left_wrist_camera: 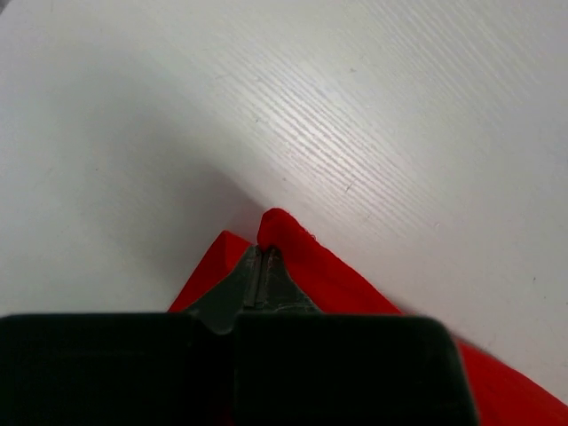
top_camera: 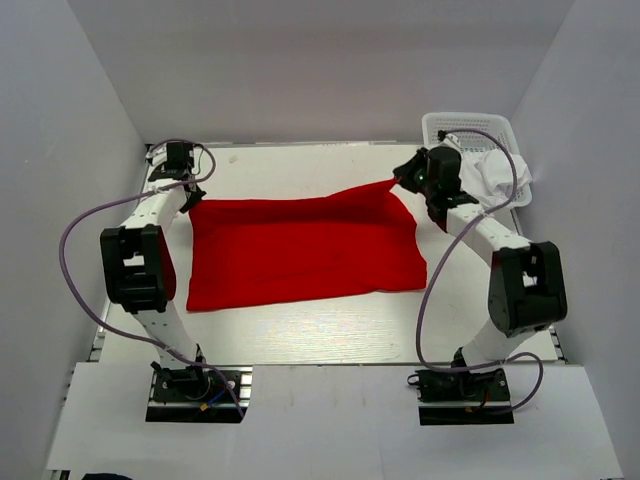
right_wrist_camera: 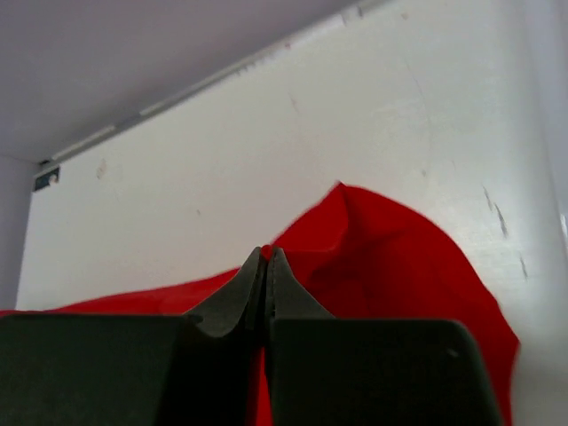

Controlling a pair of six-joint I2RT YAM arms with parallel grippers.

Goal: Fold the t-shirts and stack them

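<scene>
The red t-shirt [top_camera: 300, 250] lies spread as a wide folded rectangle in the middle of the table. My left gripper [top_camera: 191, 199] is shut on its far left corner [left_wrist_camera: 277, 229], raised above the table. My right gripper [top_camera: 398, 180] is shut on the far right corner [right_wrist_camera: 373, 240], which is lifted into a peak above the table. The white t-shirt [top_camera: 494, 176] hangs crumpled over the basket at the far right, behind my right wrist.
A white mesh basket [top_camera: 470, 128] stands at the far right corner of the table. White walls close in on the left, back and right. The table's near edge [top_camera: 330, 362] runs just behind the arm bases.
</scene>
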